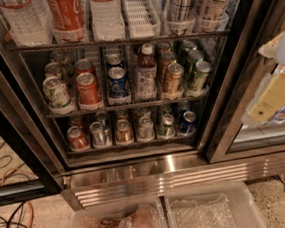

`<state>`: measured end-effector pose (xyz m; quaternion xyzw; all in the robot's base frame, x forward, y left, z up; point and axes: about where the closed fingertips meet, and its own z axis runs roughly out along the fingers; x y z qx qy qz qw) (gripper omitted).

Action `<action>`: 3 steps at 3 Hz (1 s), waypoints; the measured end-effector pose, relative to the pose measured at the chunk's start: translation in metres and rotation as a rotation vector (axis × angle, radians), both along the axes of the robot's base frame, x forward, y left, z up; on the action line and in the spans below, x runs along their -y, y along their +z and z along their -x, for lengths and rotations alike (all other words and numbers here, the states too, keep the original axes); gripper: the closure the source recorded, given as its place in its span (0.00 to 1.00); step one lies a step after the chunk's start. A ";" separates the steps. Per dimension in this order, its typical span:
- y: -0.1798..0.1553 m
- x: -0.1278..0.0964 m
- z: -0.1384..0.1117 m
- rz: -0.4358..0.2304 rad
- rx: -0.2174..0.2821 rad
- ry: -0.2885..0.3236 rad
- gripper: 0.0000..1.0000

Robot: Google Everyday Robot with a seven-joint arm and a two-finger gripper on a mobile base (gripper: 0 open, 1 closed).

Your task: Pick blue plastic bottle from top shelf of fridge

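The fridge (222, 111) fills the view, with its door open and a ribbed steel base panel (178, 176) below. The top shelf (120, 41) runs along the upper edge and carries white slotted lane trays (141, 18). In them stand a clear water bottle (22, 18), a red cola bottle (67, 15), a pale bottle (106, 13) and two patterned containers (180, 11); one lane is empty. I see no blue plastic bottle; the bottles' upper parts are cut off. My gripper (265, 95) shows as cream-coloured parts at the right edge, in front of the right glass door, well right of the shelf.
Two lower wire racks hold rows of small cans (87, 87) and one brown bottle (145, 71). Clear plastic bins (209, 209) sit on the floor in front of the base panel. Cables (18, 213) lie on the floor at lower left. The black door frame (22, 147) stands at left.
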<state>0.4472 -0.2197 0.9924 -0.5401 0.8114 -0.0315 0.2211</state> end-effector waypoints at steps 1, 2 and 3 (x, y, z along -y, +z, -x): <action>0.020 0.001 -0.016 -0.137 0.113 -0.127 0.00; 0.020 0.001 -0.016 -0.137 0.113 -0.127 0.00; 0.027 0.000 -0.024 -0.201 0.140 -0.163 0.00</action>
